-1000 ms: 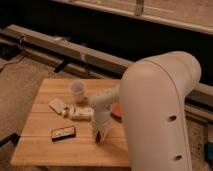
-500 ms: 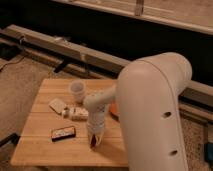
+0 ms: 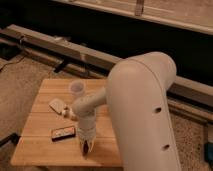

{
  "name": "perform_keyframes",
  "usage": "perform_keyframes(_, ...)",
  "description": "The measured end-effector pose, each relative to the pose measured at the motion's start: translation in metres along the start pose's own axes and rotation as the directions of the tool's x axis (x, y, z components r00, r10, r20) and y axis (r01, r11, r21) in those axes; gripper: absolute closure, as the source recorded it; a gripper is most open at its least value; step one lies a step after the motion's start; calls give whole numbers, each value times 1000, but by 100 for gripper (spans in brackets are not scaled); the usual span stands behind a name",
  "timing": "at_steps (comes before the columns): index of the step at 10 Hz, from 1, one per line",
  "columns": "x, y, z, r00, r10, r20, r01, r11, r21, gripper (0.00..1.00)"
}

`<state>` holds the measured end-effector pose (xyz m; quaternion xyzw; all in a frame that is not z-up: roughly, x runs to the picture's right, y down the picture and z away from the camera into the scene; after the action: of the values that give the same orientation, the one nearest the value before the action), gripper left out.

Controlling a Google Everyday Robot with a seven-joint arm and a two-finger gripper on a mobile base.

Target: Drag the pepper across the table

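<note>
My gripper [image 3: 86, 148] points down at the wooden table [image 3: 40, 147], close to its front edge. A small dark red pepper [image 3: 86, 145] shows between the fingertips, low on the tabletop, and the fingers are closed on it. The white arm reaches in from the right and its large shell covers the table's right side.
A black rectangular block with white marks [image 3: 63, 132] lies just left of the gripper. A pale flat object [image 3: 57, 105] lies further back on the left. A white cup [image 3: 76, 89] stands near the back, beside the arm. Dark rails run behind the table.
The gripper has moved toward the table's front edge and slightly left, with the dark red pepper staying at its fingertips. The block and the cup have not moved.
</note>
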<state>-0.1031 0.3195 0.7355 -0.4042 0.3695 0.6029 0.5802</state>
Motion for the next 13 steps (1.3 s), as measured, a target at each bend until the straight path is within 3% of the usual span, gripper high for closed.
perform_keyframes(4, 40, 23, 12, 996, -89, -32, 90, 996, 27, 100)
perform_keyframes(10, 85, 41, 32, 973, -212, -91, 217, 974, 57, 100)
perform_keyframes(13, 92, 43, 34, 966, -239, -101, 246, 967, 63, 79)
